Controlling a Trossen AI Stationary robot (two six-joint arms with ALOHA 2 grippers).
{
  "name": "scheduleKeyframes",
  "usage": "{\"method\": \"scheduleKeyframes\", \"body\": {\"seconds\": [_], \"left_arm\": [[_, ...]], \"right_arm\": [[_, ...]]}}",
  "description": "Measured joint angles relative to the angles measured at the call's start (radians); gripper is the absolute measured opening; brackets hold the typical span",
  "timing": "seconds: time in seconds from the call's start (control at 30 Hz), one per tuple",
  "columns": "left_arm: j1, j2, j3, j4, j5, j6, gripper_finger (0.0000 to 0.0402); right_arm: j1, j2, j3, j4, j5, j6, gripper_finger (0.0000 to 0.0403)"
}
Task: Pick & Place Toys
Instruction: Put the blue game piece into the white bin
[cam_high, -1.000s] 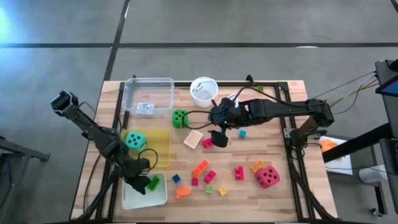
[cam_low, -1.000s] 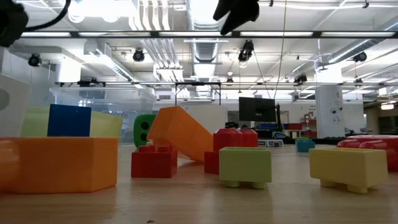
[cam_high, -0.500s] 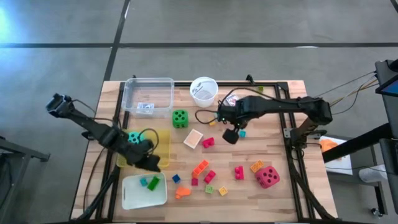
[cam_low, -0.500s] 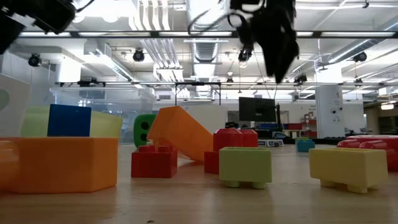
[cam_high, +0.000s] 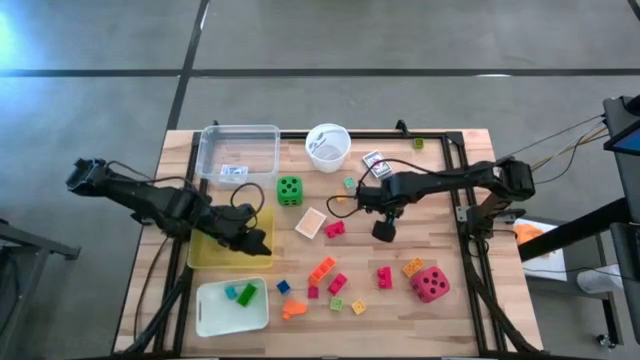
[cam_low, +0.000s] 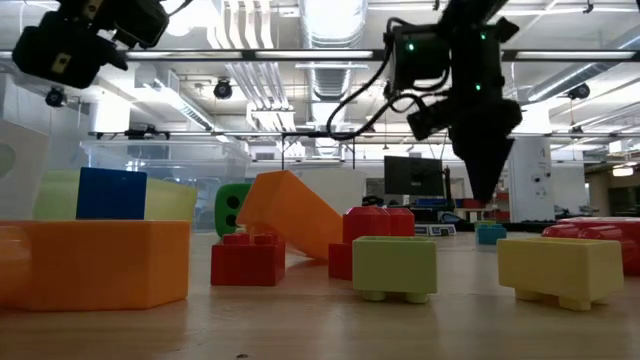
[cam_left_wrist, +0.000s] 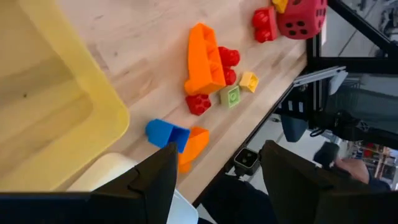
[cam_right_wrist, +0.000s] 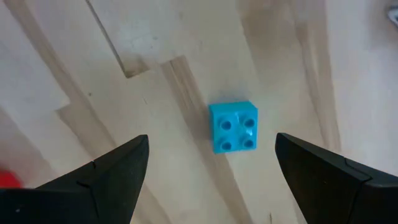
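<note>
Right gripper (cam_right_wrist: 205, 180) spread wide, empty, directly above teal block (cam_right_wrist: 234, 127). Drop straight, straddle block squarely, then clamp. Left gripper (cam_left_wrist: 214, 180) parted, empty, near yellow tray (cam_high: 205, 255).

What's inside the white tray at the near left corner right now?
The white rectangular tray holds two small plastic blocks, a teal block and a green block. Nothing covers the tray, so its whole floor shows.

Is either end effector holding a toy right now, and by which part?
Nothing is held. The right end effector hangs open over a teal block; the left end effector is open and empty.
</note>
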Motion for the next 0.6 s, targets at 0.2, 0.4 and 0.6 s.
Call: {"method": "scheduleKeyframes", "body": {"seconds": [0.2, 0.4, 0.6], "left_arm": [[0.003, 0.002, 0.008, 0.000, 0.000, 0.016, 0.0218], [0.003, 0.002, 0.008, 0.000, 0.000, 0.015, 0.0218], [0.003, 0.002, 0.008, 0.002, -0.040, 0.018, 0.0218]], "right_arm": [[-0.005, 0.000, -0.100, 0.110, 0.052, -0.086, 0.0345], [-0.022, -0.001, -0.171, 0.163, 0.050, -0.134, 0.0344], [-0.043, -0.002, -0.205, 0.217, -0.016, -0.146, 0.0324]]}}
